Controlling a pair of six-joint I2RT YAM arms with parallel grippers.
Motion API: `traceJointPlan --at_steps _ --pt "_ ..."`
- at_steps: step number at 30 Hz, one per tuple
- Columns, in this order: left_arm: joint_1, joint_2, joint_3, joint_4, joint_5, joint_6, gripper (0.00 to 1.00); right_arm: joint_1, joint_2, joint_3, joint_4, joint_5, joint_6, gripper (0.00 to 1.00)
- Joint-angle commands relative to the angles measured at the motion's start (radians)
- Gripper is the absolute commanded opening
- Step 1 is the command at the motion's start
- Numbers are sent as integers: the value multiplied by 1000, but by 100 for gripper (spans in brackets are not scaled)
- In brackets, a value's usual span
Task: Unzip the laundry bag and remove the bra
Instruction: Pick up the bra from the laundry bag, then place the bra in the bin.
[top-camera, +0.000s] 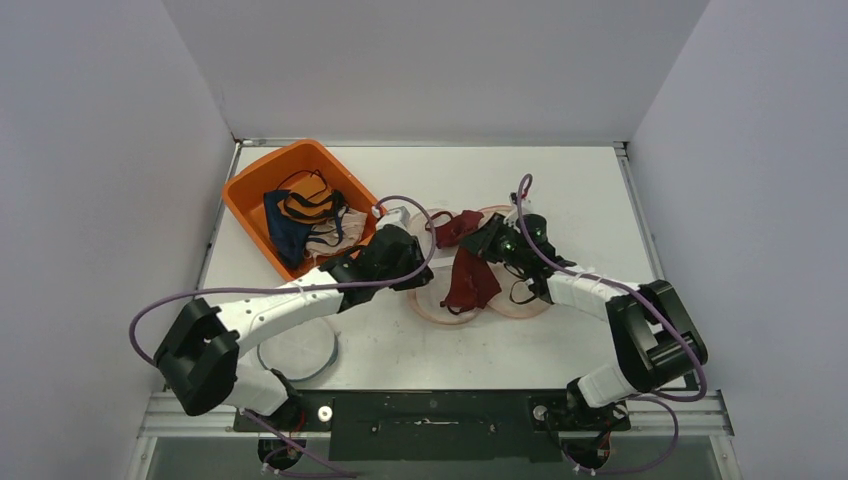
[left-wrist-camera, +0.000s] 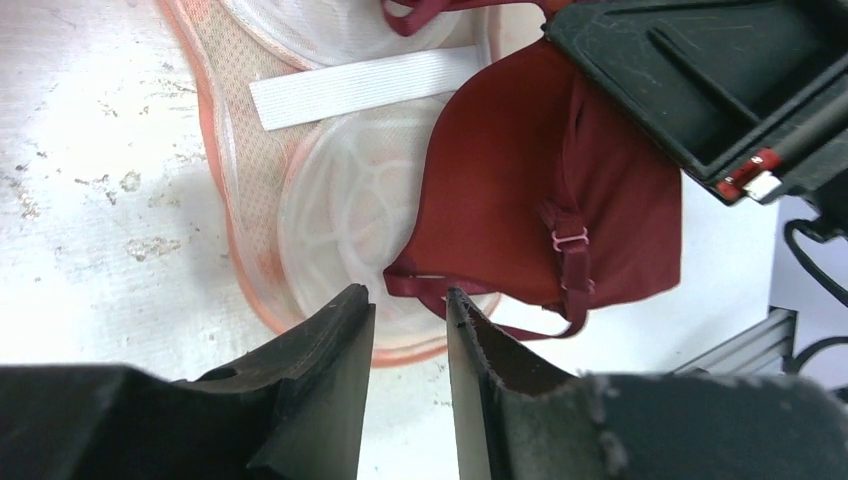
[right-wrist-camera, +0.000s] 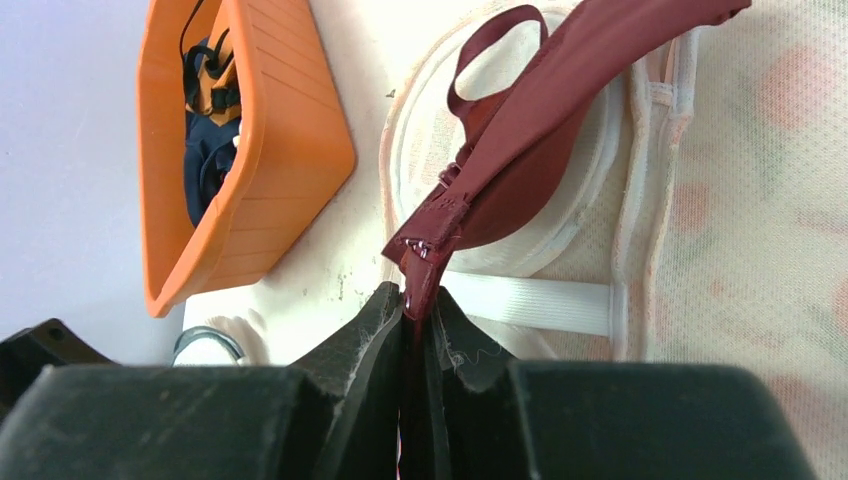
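A dark red bra (top-camera: 470, 278) hangs over the opened pink mesh laundry bag (top-camera: 440, 305) in the table's middle. My right gripper (top-camera: 487, 240) is shut on the bra's band (right-wrist-camera: 425, 250), holding it lifted above the bag's round white cup frame (right-wrist-camera: 580, 200). The bra cup (left-wrist-camera: 520, 190) and strap (left-wrist-camera: 573, 265) hang in the left wrist view, over the bag (left-wrist-camera: 260, 190). My left gripper (left-wrist-camera: 408, 305) is open, its tips well above the bag's left edge beside the bra's lower band, holding nothing. It sits left of the bag in the top view (top-camera: 418, 268).
An orange bin (top-camera: 255, 185) with several garments stands at the back left; it also shows in the right wrist view (right-wrist-camera: 290, 140). A round ring (top-camera: 296, 350) lies on the table at front left. A white elastic strip (left-wrist-camera: 360, 85) crosses the bag.
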Motion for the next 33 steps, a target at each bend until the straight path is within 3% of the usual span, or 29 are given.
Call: traceJointPlan --at_steps 1,10,17,33 --pt "-1 -110 2 -58 -3 -10 32 6 -74 63 -56 5 -66 5" --pt "18 -359 -29 -167 -93 -7 36 5 -172 208 -208 -41 -121 5" --pt "59 -545 -56 -233 -150 12 38 20 -158 383 -277 -128 -148 5" --pt "79 -817 -57 -315 -304 68 48 154 125 810 -157 -296 -75 5"
